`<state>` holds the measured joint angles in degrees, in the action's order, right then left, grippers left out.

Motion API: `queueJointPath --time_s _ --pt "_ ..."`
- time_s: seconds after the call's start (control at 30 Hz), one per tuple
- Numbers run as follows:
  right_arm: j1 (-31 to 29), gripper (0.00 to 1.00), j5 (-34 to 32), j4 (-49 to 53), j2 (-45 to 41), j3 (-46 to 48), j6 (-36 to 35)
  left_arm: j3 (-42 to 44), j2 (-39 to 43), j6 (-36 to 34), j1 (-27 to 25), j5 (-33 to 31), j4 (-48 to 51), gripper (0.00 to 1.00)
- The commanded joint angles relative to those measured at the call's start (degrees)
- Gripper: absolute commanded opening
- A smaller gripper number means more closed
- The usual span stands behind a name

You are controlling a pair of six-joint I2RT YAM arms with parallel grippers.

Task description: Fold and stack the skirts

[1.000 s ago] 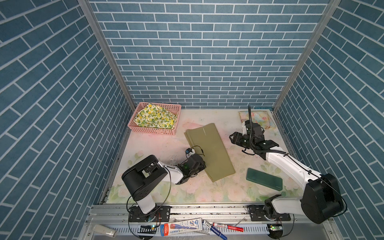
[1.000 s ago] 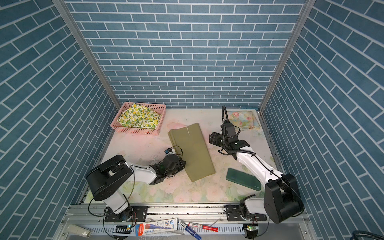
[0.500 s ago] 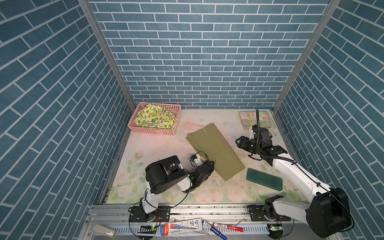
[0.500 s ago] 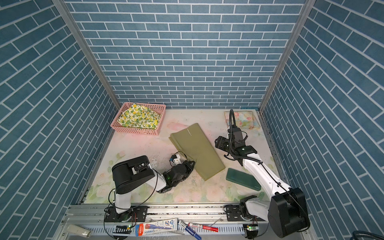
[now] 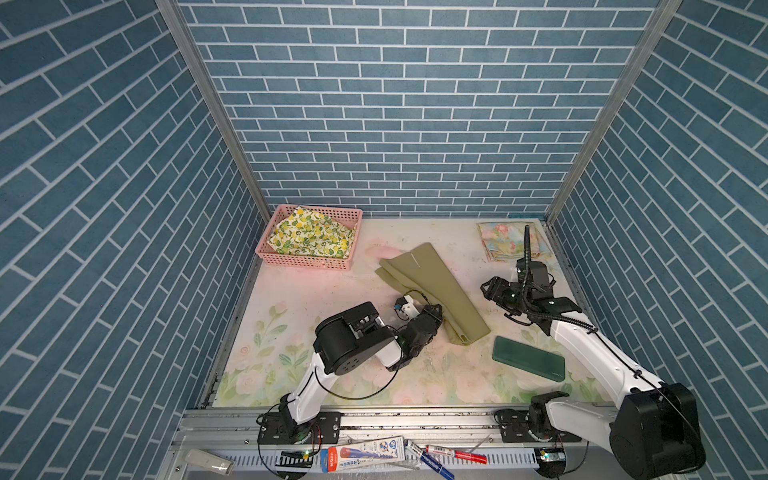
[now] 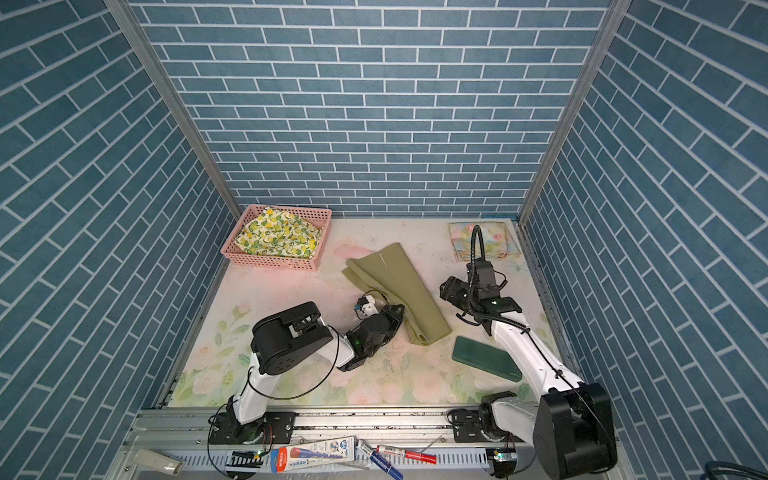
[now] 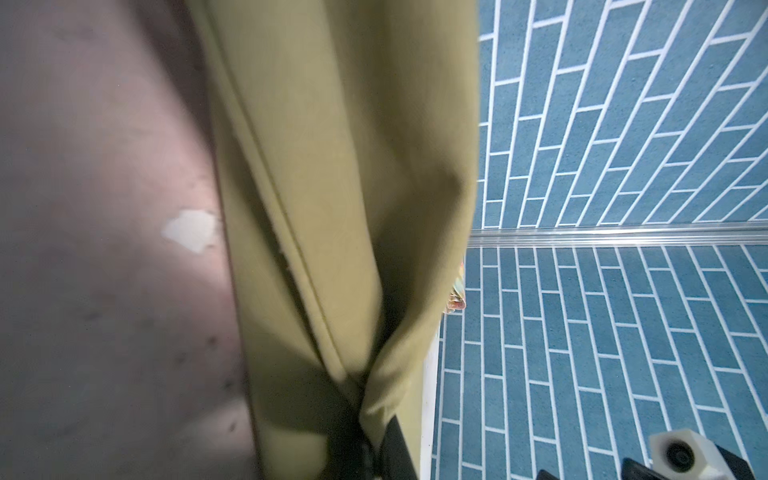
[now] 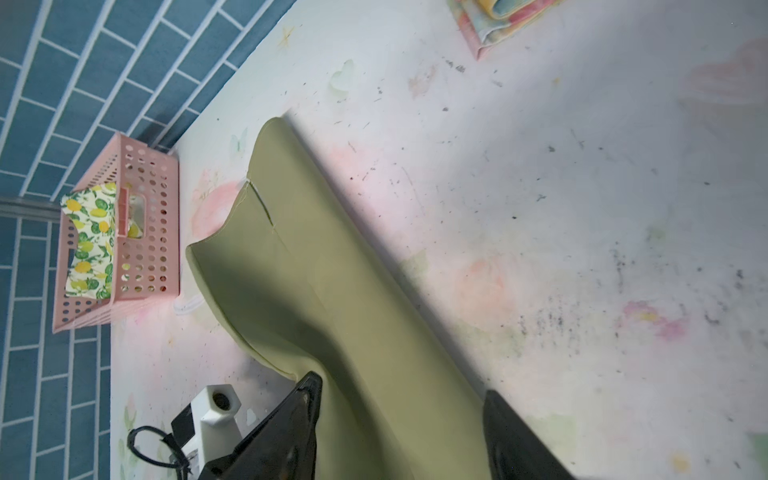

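The olive green skirt (image 5: 432, 282) (image 6: 395, 282) lies as a long folded strip across the middle of the table, slanting from the back toward the front right. My left gripper (image 5: 438, 309) (image 6: 401, 309) (image 7: 374, 436) is shut on its left edge, and the cloth (image 7: 332, 166) is bunched at the jaws. My right gripper (image 5: 488, 286) (image 6: 444, 289) (image 8: 402, 388) is open just right of the strip (image 8: 332, 291), holding nothing. The lemon skirt (image 5: 309, 239) (image 6: 278, 237) (image 8: 89, 232) lies in the basket. The pastel floral skirt (image 5: 507, 241) (image 6: 486, 239) (image 8: 503, 20) sits folded at the back right.
The pink basket (image 5: 307, 262) (image 6: 270, 262) (image 8: 145, 249) stands at the back left corner. A dark green block (image 5: 528, 358) (image 6: 486, 358) lies at the front right, beside the right arm. Brick-patterned walls close in three sides of the table.
My left gripper has moved right, dragging the olive skirt's near end with it, so the strip slants more. My right gripper has drawn back to the right, away from the skirt.
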<state>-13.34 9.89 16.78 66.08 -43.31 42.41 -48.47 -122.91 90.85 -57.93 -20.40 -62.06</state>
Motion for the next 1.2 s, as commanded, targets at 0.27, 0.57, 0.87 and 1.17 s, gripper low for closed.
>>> queueJointPath --time_s 0.27,0.57,0.87,1.17 --pt "3.11 0.67 2.85 -0.18 -0.24 1.48 2.76 -3.75 -1.91 -1.4 3.72 -0.45 3.67 0.0" --pt "3.4 0.67 1.58 0.87 0.82 0.02 1.82 -7.01 -3.21 -1.59 5.01 1.68 3.34 0.0" --pt "7.16 0.67 4.38 2.43 2.93 -3.54 -1.47 -4.22 -3.38 0.48 1.97 4.92 3.45 0.0" --pt "7.36 0.67 7.01 1.22 4.94 -1.04 -0.8 -1.78 8.0 -8.63 1.96 8.66 24.3 0.34"
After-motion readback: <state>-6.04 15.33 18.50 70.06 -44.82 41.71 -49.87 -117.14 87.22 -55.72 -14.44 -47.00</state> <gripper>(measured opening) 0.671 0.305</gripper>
